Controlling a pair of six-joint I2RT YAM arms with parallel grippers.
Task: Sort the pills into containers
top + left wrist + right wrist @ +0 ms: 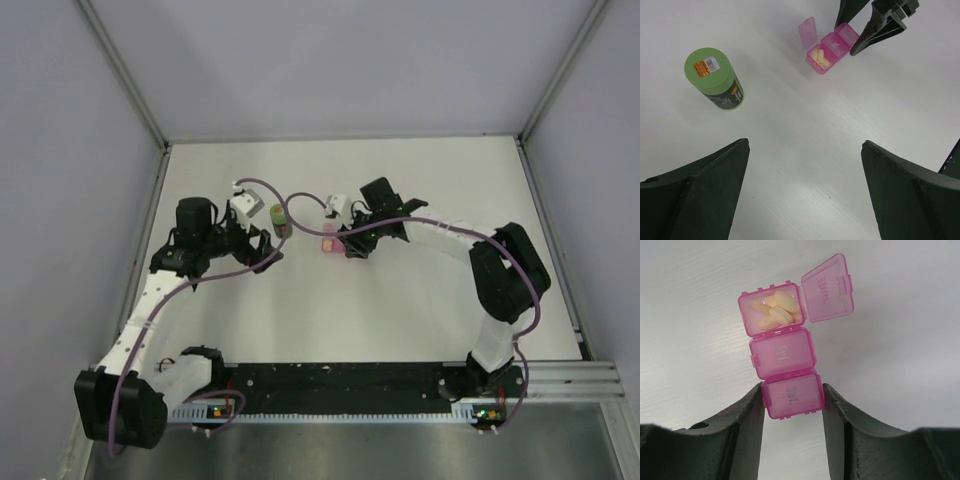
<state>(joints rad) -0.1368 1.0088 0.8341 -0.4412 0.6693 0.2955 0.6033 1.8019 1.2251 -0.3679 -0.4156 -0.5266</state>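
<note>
The pink pill box (782,354) is held just above the white table, a row of three joined compartments. The far compartment's lid (828,288) is flipped open, and several pale yellow pills (775,313) lie inside; the other two lids are closed. My right gripper (792,388) is shut on the near end compartment, one finger pressed on each side. The pill box also shows in the top view (329,243) and the left wrist view (826,52). My left gripper (805,145) is open and empty above bare table, near the box. A green bottle (715,77) stands upright to its left.
In the top view the green bottle (280,220) stands just left of the pill box, between the two grippers. Grey walls enclose the table on three sides. A black rail (340,385) with both arm bases runs along the near edge.
</note>
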